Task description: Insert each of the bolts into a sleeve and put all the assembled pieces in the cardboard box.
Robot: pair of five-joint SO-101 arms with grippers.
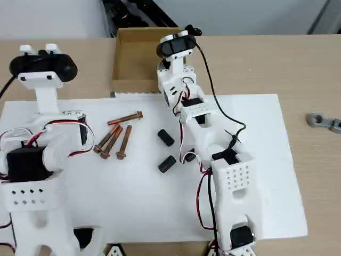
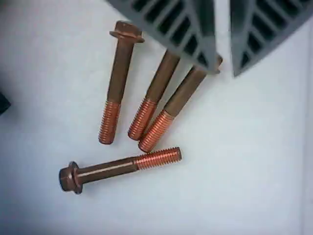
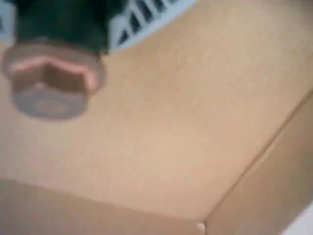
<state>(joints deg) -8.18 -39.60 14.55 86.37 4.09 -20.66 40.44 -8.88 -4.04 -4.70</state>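
Four copper bolts (image 2: 146, 112) lie loose on the white mat (image 1: 256, 160), three close together and one (image 2: 117, 166) crosswise beside them. My left gripper (image 2: 225, 71) hangs just above the heads of two of them, open by a narrow gap with nothing in it. Two black sleeves (image 1: 165, 137) (image 1: 167, 164) lie mid-mat, and a third (image 1: 189, 157) sits half under the right arm. My right gripper (image 3: 63, 24) is inside the cardboard box (image 1: 133, 53), shut on a black sleeve with a bolt in it; the bolt head (image 3: 51, 78) hangs close over the box floor.
The box stands at the mat's far edge, its walls (image 3: 259, 196) close around the right gripper. A grey metal piece (image 1: 319, 120) lies on the wooden table at the far right. Both arm bases stand at the near edge.
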